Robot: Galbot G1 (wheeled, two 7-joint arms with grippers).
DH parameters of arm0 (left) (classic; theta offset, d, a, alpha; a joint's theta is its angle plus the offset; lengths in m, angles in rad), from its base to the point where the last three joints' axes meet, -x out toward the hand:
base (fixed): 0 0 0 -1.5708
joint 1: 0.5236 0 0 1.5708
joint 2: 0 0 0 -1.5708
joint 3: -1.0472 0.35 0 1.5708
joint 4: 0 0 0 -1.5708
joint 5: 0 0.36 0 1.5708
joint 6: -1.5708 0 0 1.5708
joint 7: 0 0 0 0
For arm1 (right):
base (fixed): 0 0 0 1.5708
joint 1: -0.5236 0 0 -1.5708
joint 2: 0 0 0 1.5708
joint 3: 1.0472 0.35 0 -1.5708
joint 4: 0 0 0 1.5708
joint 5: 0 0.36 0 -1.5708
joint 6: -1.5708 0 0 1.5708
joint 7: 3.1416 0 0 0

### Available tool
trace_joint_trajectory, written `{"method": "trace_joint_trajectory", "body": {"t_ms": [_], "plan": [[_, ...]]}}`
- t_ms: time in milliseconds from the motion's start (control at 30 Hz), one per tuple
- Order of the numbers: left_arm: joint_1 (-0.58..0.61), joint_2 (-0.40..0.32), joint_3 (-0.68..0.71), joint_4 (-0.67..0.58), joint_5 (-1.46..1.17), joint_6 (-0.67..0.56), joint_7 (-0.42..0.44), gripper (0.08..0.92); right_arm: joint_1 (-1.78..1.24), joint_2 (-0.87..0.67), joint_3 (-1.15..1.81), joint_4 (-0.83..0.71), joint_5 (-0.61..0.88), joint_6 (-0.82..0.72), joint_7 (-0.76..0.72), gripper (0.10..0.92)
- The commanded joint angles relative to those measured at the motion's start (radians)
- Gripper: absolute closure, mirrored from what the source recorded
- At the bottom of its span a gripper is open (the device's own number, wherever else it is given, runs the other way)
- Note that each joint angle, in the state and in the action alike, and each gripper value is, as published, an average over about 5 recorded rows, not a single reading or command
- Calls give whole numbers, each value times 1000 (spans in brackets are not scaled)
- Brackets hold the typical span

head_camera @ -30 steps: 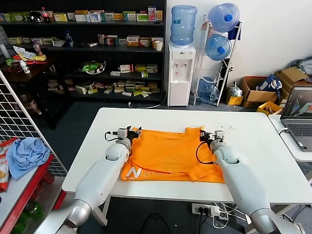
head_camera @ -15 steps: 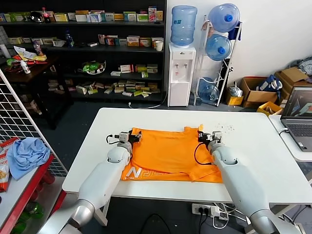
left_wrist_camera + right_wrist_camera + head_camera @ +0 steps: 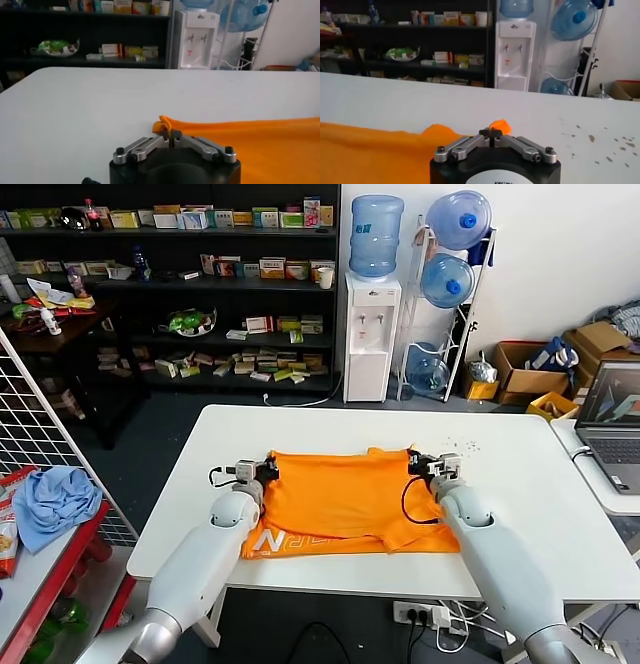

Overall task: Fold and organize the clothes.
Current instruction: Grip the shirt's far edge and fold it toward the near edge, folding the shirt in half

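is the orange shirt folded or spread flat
Partly folded: the T-shirt has a layer doubled over its lettered front edge, with both far corners pinched by the left gripper and right gripper.

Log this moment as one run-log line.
stage: fold | left hand: shut on T-shirt far corner | right hand: shut on other far corner | T-shirt: on table

T-shirt [image 3: 345, 499] lettering mostly hidden under fold and left arm [image 3: 205, 549]

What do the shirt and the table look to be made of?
Shirt: soft matte orange knit, probably cotton; it creases and bunches where the left gripper and right gripper pinch it. Table: hard, smooth white top, likely laminate, with a faint sheen.
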Motion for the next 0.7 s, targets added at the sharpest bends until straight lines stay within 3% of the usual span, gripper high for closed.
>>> {"method": "trace_joint_trajectory", "body": {"t_ms": [33,333,700], "plan": [[124,117,-9,-262,-67,11,-28,900,-131,-85,19,193,5,-4,17,900],[333,236,-43,-585,-72,26,-75,900,-329,-189,76,420,8,-46,88,900],[583,290,-91,-813,-54,35,-120,900,-577,-253,162,695,-34,-154,203,900]]}}
